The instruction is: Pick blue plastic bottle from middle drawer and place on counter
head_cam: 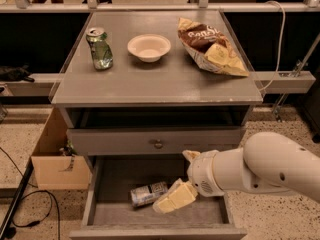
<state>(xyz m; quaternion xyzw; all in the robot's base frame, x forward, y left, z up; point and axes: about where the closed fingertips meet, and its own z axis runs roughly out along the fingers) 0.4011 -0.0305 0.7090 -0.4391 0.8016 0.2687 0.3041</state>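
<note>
The blue plastic bottle (148, 194) lies on its side on the floor of the open middle drawer (116, 180), near its centre. My gripper (181, 178) reaches into the drawer from the right and is open. Its lower cream finger (174, 198) sits just right of the bottle, touching or almost touching its end. The upper finger (190, 155) is near the closed drawer front above. The counter (150, 81) is the grey top of the cabinet.
On the counter stand a dented green can (100, 48) at the left, a white bowl (149, 47) in the middle and a chip bag (211, 46) at the right. A closed drawer front with a knob (158, 144) is above the open drawer. A cardboard box (56, 160) stands at the left.
</note>
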